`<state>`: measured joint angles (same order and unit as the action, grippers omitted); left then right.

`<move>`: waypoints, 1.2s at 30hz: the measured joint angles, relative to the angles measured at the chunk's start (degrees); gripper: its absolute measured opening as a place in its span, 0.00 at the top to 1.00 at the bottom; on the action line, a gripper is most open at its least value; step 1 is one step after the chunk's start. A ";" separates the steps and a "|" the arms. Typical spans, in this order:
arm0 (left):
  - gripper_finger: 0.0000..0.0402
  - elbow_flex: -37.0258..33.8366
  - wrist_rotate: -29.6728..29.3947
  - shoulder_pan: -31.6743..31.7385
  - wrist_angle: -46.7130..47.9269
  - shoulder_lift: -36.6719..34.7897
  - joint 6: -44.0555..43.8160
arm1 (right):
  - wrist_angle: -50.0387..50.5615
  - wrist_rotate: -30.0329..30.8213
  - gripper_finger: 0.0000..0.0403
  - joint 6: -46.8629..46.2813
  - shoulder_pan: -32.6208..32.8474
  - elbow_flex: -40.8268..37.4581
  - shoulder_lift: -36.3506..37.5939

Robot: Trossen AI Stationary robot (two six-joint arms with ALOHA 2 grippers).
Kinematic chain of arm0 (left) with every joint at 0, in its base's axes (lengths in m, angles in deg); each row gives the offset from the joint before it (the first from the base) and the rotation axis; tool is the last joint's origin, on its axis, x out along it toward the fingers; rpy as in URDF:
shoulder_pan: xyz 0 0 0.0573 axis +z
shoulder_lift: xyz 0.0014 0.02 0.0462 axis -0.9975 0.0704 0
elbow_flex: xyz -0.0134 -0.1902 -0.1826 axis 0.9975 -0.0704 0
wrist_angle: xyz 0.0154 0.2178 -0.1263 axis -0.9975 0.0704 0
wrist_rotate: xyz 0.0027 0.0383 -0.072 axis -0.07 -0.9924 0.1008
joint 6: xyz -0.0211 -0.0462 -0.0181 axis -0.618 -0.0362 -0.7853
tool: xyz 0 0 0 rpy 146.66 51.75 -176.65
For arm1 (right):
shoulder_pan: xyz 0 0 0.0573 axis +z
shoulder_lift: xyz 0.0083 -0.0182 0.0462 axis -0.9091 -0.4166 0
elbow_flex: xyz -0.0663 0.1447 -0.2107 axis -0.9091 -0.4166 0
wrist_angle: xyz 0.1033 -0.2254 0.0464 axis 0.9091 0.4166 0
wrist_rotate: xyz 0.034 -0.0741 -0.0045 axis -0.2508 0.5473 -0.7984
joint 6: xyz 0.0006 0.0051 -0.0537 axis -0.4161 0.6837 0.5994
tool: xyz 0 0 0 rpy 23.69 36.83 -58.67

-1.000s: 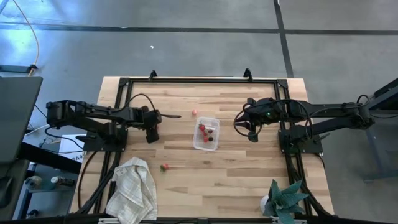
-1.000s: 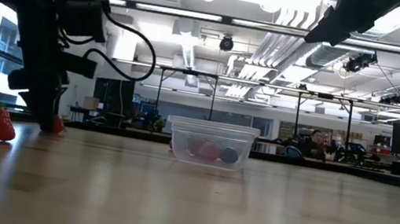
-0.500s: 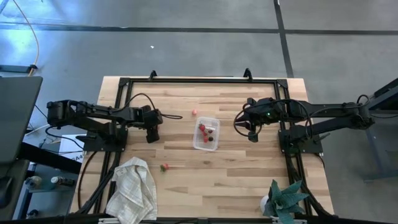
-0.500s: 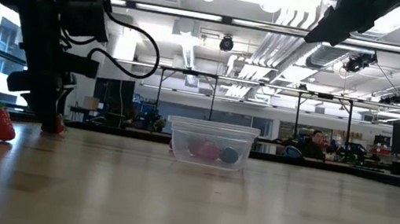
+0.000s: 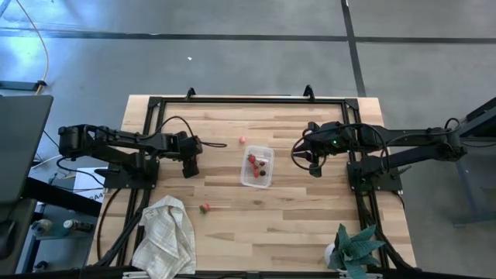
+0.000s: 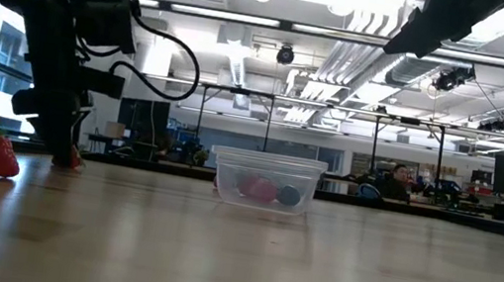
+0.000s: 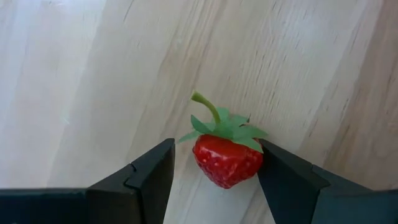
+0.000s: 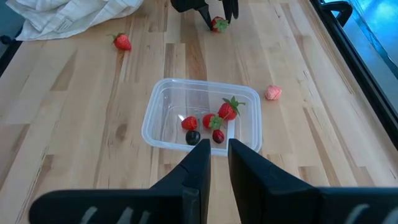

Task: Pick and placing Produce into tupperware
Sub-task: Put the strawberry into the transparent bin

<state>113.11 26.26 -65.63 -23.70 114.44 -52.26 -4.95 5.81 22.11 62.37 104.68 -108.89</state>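
Straddling a strawberry [image 7: 227,158] on the table, left gripper [image 7: 214,180] jaws spread, right gripper [image 8: 214,165] raised, jaws nearly closed.

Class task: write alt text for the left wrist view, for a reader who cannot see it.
A red strawberry with green leaves and stem lies on the wooden table between the open fingers of the left gripper. One finger touches the berry.

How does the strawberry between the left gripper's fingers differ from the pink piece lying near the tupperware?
The strawberry is deep red with a green leafy cap and stem; the pink piece is pale pink with no leaves showing. The strawberry sits between the open fingers of the left gripper; the pink piece lies unattended beside the tupperware. Both rest on the table, outside the tupperware.
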 joint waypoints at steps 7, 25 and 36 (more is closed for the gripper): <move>0.53 0.00 0.65 0.00 0.00 0.00 -0.02 | 0.00 0.00 0.88 0.00 -0.01 0.00 0.01; 0.64 -0.07 3.61 -0.04 -6.22 0.02 1.61 | 0.00 0.00 0.88 -0.01 0.00 0.00 0.01; 0.70 1.23 9.61 -0.09 -15.27 0.02 2.00 | 0.00 0.00 0.88 0.01 0.00 0.00 -0.01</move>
<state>114.34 35.87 -65.71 -38.98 114.46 -50.26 -4.95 5.81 22.12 62.37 104.68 -108.90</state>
